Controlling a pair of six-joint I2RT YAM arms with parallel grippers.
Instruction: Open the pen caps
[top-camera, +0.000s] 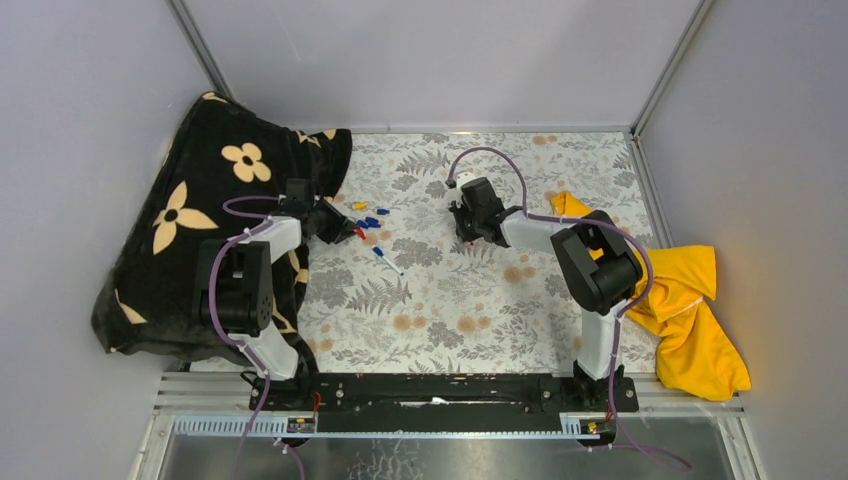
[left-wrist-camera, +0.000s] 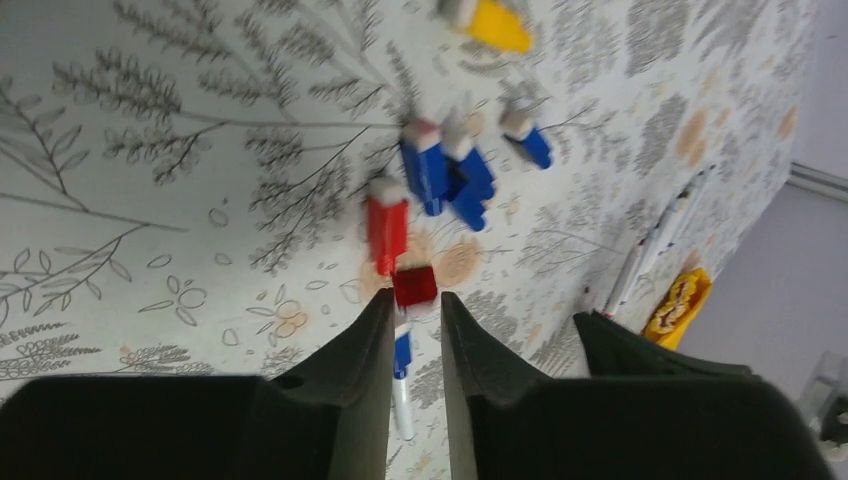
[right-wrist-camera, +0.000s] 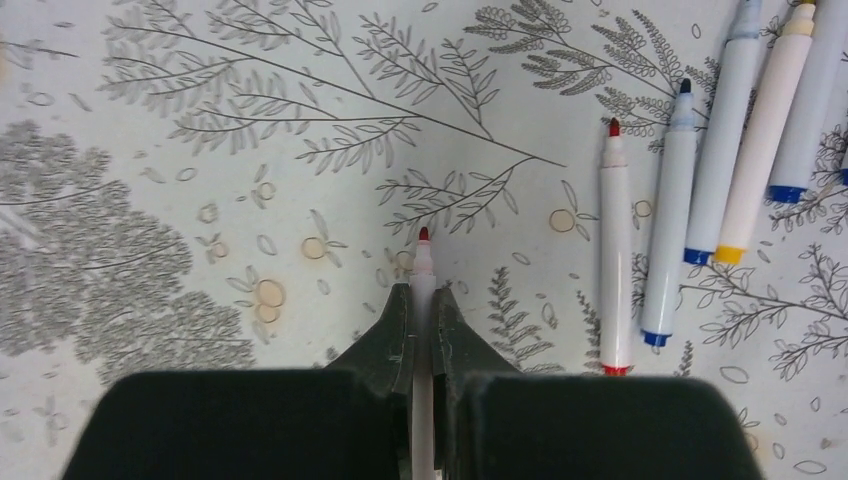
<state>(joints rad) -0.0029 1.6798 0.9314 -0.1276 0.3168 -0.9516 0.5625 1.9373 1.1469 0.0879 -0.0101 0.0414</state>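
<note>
Clenches right fingers (right-wrist-camera: 396, 340) on bare-tipped red pen (right-wrist-camera: 424, 275), at centre. Parts left fingers (left-wrist-camera: 372, 335) narrowly, red cap (left-wrist-camera: 413, 284) just off their tips, beside loose caps (left-wrist-camera: 432, 172) at left. Could send cap rolling toward blanket (top-camera: 180, 200) if dropped high; could smear ink on bench (top-camera: 450, 300) by dipping pen tip.

A black flower-print blanket (top-camera: 190, 230) heaps at the left edge of the leaf-patterned tablecloth (top-camera: 450, 310), a yellow cloth (top-camera: 690, 310) at the right.
</note>
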